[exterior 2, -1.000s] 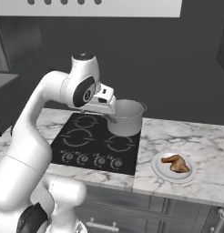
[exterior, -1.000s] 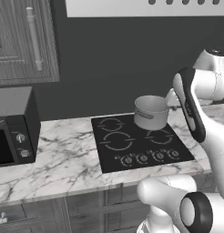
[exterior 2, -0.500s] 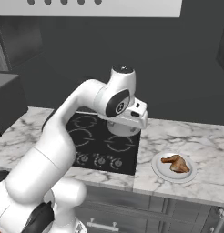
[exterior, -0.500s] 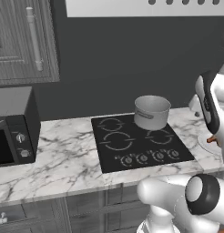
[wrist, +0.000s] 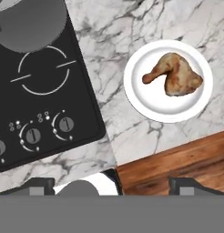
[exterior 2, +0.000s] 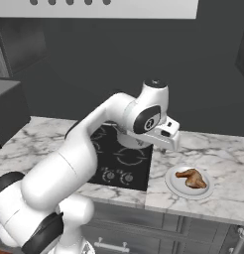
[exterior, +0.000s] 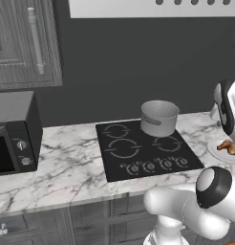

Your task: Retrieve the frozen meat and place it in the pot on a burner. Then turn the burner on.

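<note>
Right now the arm is hanging over the marble surface (exterior 2: 228, 154) beside the cooktop (exterior: 148, 150), its fingers (wrist: 111, 182) spread wide apart and holding nothing. Ahead of the fingers and a little to one side, the meat (wrist: 175, 75) is lying on a white plate (wrist: 141, 98), well apart from the tips, probably so they can drop around it from above. Off to the fingers' other side, the pot (exterior: 159, 117) is waiting on a rear burner, ready to receive it. Nearer the fingers, the knobs (wrist: 34, 134) are sitting untouched.
</note>
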You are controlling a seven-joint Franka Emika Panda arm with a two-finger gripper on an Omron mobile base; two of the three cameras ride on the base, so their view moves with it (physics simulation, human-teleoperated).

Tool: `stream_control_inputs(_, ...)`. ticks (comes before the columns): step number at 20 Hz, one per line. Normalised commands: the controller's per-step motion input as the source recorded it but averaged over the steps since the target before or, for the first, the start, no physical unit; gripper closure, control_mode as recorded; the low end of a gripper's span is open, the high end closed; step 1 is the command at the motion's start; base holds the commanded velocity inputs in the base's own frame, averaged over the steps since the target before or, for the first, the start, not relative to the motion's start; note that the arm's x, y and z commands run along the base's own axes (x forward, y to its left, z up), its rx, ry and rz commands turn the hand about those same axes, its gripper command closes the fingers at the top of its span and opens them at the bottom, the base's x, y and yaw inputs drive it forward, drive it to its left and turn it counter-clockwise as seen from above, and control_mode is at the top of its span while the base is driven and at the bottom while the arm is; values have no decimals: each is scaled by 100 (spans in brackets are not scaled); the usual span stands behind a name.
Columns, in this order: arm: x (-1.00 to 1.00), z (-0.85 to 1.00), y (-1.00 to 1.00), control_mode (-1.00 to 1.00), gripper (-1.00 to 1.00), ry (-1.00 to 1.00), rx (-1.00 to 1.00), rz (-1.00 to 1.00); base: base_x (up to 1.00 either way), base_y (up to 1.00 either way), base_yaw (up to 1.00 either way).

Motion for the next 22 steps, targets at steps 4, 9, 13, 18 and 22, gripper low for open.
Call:
stream_control_inputs(4,3,-26,-42,-100,-100,1,0,-22,0,0,0)
stream_control_inputs(9,0,-23,-23,-100,-100,-1,0,-14,0,0,0)
stream_control_inputs(13,0,-21,-26,-100,-100,0,0,-11,0,0,0)
stream_control_inputs(18,2,-24,-13,-100,-100,0,0,-13,0,0,0)
stream_control_inputs(22,7,-27,-16,-100,-100,0,1,-14,0,0,0)
